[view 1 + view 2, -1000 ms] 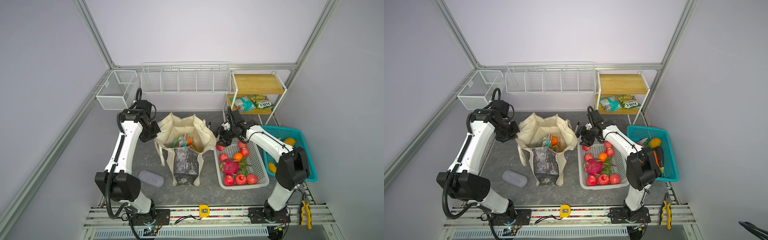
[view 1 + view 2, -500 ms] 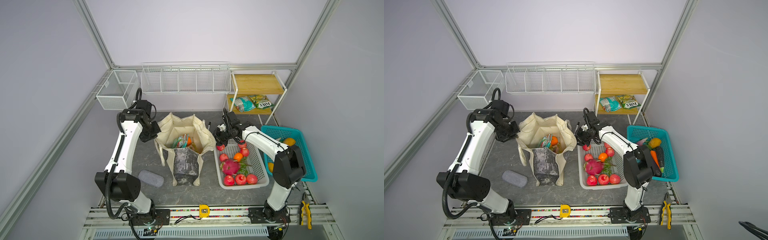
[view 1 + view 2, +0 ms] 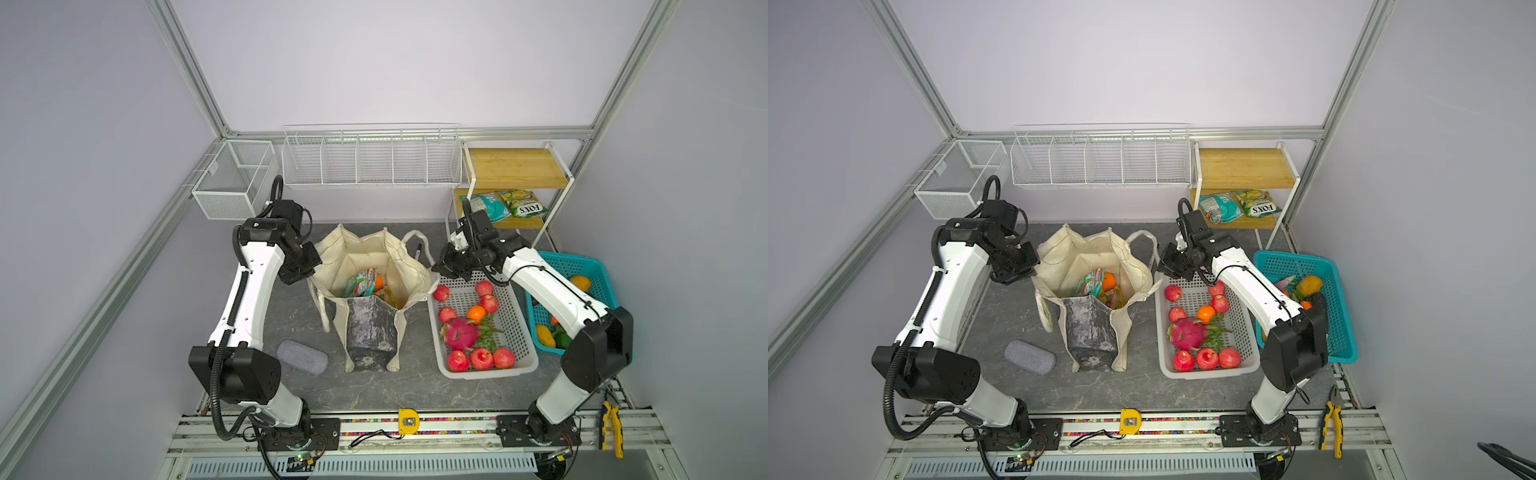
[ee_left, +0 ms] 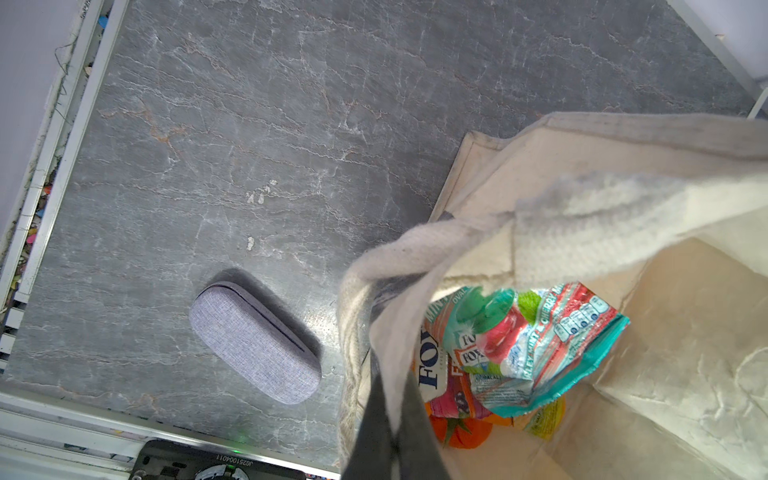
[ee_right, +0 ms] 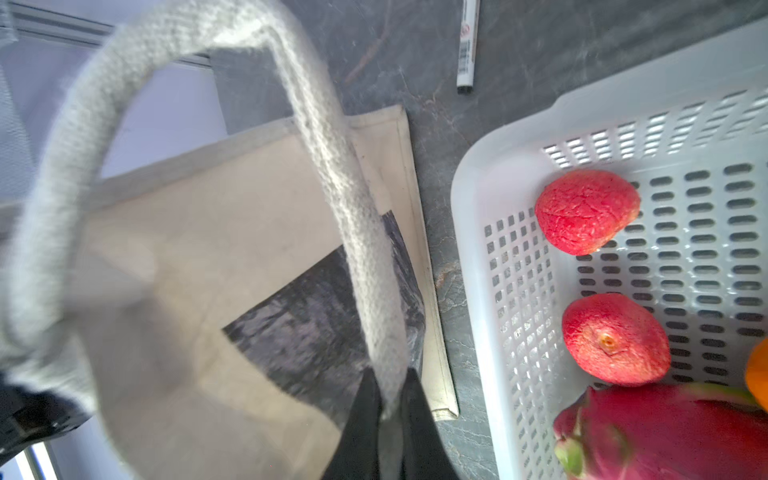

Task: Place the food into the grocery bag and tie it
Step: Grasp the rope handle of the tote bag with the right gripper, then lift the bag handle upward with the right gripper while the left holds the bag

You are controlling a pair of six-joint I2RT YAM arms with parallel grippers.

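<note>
The grocery bag [image 3: 370, 332] stands open on the tabletop [image 3: 291, 320], holding snack packets [image 3: 360, 283] and 1 orange [image 3: 377, 281]. The left hand [image 4: 391, 399] clamps its rim; the right hand [image 5: 388, 384] clamps 1 handle [image 5: 332, 166]. The white basket [image 3: 490, 372] beside it holds red fruit [image 3: 481, 358].

Grey case [image 3: 302, 357] just lying flat on the marbled surface [image 3: 374, 395]. Marker [image 5: 467, 45] is near the white basket's [image 3: 490, 372] back corner, with the teal basket [image 3: 582, 259] right beside it. Wire rack [image 3: 372, 160] and wooden shelf [image 3: 515, 168] along the back wall, pliers [image 3: 611, 428] on the front rail.
</note>
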